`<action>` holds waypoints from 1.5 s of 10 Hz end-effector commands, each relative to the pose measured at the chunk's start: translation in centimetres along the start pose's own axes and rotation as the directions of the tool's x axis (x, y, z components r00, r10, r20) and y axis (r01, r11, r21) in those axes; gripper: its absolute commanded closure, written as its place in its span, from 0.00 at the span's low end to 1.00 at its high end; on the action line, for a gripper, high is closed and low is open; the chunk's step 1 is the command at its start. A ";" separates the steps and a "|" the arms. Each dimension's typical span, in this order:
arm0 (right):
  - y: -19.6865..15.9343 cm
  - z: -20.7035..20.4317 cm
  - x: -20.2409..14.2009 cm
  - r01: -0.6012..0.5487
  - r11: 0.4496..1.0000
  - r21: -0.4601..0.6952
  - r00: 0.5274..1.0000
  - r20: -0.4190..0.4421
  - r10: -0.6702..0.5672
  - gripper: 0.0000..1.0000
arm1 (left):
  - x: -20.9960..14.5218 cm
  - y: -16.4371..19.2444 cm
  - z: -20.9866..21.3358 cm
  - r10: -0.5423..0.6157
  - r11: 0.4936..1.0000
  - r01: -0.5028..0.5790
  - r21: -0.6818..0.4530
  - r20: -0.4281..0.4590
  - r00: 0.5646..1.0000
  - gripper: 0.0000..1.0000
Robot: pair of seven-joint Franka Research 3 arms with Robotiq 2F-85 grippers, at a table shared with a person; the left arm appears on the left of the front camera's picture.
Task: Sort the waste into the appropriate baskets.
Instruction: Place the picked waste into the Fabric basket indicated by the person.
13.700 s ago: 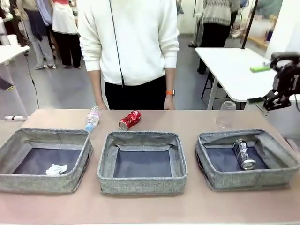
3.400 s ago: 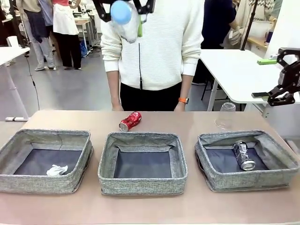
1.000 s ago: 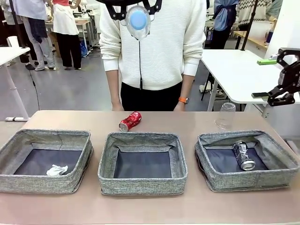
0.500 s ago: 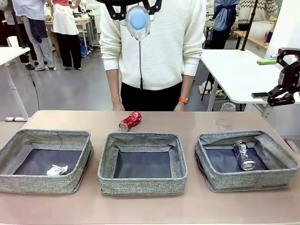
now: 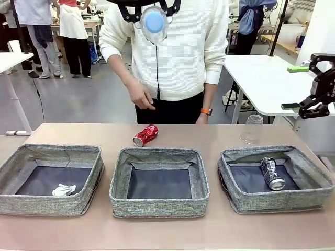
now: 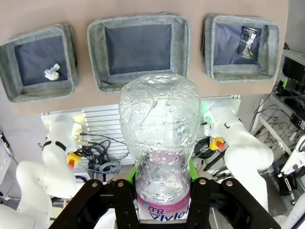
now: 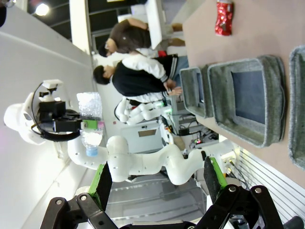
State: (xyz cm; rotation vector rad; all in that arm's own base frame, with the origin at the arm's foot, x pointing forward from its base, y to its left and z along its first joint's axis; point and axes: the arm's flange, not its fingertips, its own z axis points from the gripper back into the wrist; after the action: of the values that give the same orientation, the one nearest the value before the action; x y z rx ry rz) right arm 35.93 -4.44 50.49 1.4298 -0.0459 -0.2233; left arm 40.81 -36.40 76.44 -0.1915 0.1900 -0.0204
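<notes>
The one thing changed over the last half second is the person's hand [image 5: 140, 97]: it has been lifted off the far edge of the bench [image 5: 167, 230] and is now held in the air beyond the middle basket [image 5: 157, 206], above the crushed red can [image 5: 145, 134]. Everything else is found as it was.

The bottle [image 5: 154, 23] is clamped at its pink label by the left end effector [image 5: 153, 13] and is held high up on the robot's side of the middle basket, blue cap turned toward the robot's side. In the left wrist view the bottle [image 6: 159, 129] is seen gripped between the green pads [image 6: 135, 172], with the middle basket [image 6: 138, 78] lined up past its base.

The right end effector [image 5: 309, 104] is parked well to the right of the middle basket with its jaws spread wide and nothing between them.

The paper ball [image 5: 63, 189] lies in the basket left of the middle one, the dark printed can [image 5: 272, 173] in the basket to its right, and the clear cup [image 5: 252, 128] stands beyond that one.

The middle basket is judged the likely target for the bottle. With the hand now raised near the drop path, the descent is best delayed until it is withdrawn.
</notes>
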 end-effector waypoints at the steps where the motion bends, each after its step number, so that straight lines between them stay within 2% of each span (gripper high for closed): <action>1: -0.1 0.0 -0.2 -0.008 1.000 -0.007 1.000 -0.001 0.008 0.00 | -0.1 0.2 0.5 -0.004 1.000 0.004 -0.003 -0.012 1.000 0.64; 12: -0.1 0.0 -0.2 -0.008 1.000 -0.007 1.000 -0.001 0.008 0.00 | 0.0 0.0 0.0 0.000 1.000 0.000 0.000 0.000 1.000 0.64; 13: -0.1 0.0 -0.2 -0.008 1.000 -0.007 1.000 -0.001 0.008 0.00 | 0.2 1.2 -4.2 0.041 0.998 -0.049 0.048 0.155 0.987 0.64; 14: -0.1 0.0 -0.2 -0.008 1.000 -0.007 1.000 -0.001 0.008 0.00 | 0.5 2.4 -8.5 0.063 0.993 -0.082 0.081 0.215 0.975 0.64; 15: -0.1 0.0 -0.2 -0.008 1.000 -0.007 1.000 -0.001 0.008 0.00 | 0.8 3.9 -12.3 0.121 0.991 -0.135 0.025 0.295 0.948 0.64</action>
State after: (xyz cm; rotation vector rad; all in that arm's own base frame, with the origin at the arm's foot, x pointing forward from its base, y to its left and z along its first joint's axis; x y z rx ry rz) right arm 35.92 -4.44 50.49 1.4297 -0.0460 -0.2232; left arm 43.40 -38.06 71.48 -0.1359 0.0034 0.0611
